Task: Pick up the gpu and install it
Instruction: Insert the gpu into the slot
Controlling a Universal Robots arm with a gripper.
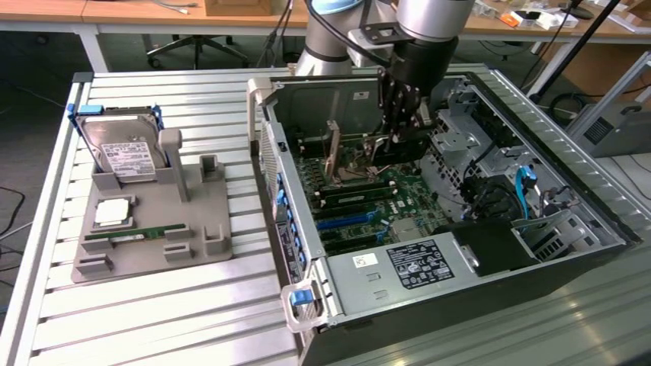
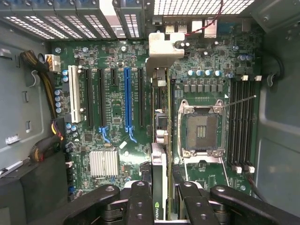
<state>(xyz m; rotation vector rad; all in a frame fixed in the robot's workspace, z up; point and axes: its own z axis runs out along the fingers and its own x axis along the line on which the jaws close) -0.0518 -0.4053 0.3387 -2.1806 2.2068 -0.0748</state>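
Where the pincer (image 1: 395, 141) reaches down inside the open computer case (image 1: 325, 99) in the exterior view, the hazard is knocking the case's sheet-steel walls or drive cage beside it; a sideways drift would cause that. Case: grey pressed steel, boxy, lying on its side on a ribbed aluminium table (image 1: 152, 320). To the exterior view's left, well apart: grey moulded plastic tray (image 1: 142, 255) carrying a boxy silver hard drive (image 1: 127, 152) with white label, upright, and a slim green memory stick (image 1: 137, 235), flat. Wrist view: black jointed fingers (image 2: 140, 201) closed narrowly on the gpu (image 2: 159, 161), a thin rigid card seen edge-on, its silvery bent-metal bracket (image 2: 164, 51) toward the perforated rear panel. Card hangs over the green motherboard (image 2: 115, 126), between a black slot (image 2: 140, 96) and the bare metal-framed processor socket (image 2: 201, 129). Whether its edge has met a slot cannot be told. Likely faults: a tilted card scraping the board or jamming part-seated; the bracket catching the rear frame; the smooth, thin card slipping in the grip under pressure.
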